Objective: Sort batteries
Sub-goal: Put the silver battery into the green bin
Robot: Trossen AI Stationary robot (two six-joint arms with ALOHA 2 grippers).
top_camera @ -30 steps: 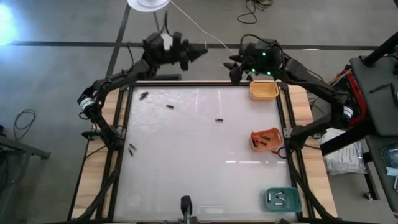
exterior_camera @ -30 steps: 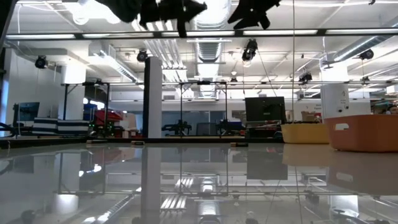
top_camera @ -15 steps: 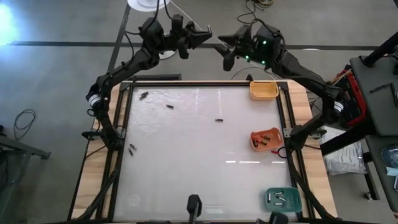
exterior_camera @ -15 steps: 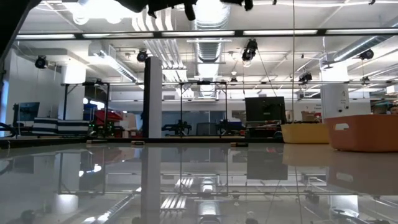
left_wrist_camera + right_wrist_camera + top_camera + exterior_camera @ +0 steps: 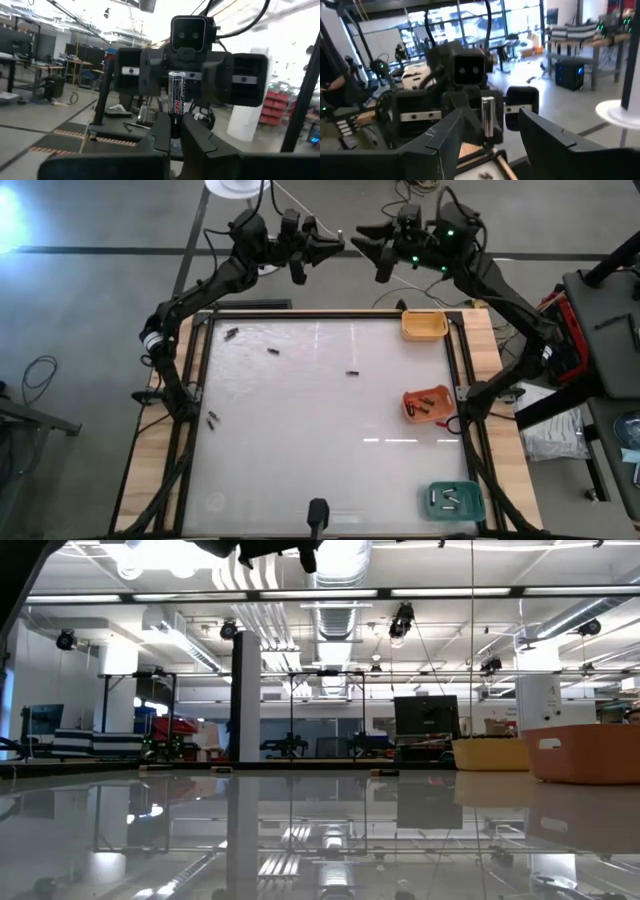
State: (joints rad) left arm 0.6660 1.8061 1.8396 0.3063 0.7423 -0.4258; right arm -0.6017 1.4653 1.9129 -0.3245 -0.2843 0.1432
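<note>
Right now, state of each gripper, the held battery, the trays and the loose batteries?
left gripper: shut on silvery battery, raised beyond the table's far edge
silvery battery: upright between the left gripper's fingers
right gripper: open, facing the left gripper
yellow tray: no batteries visible
orange tray: holds batteries
green tray: holds batteries
loose batteries: lying on table

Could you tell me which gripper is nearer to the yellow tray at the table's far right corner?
Right. The right gripper is raised beyond the table's far edge, nearer the yellow tray. The left gripper faces it from the other side, pinching a battery.
</note>
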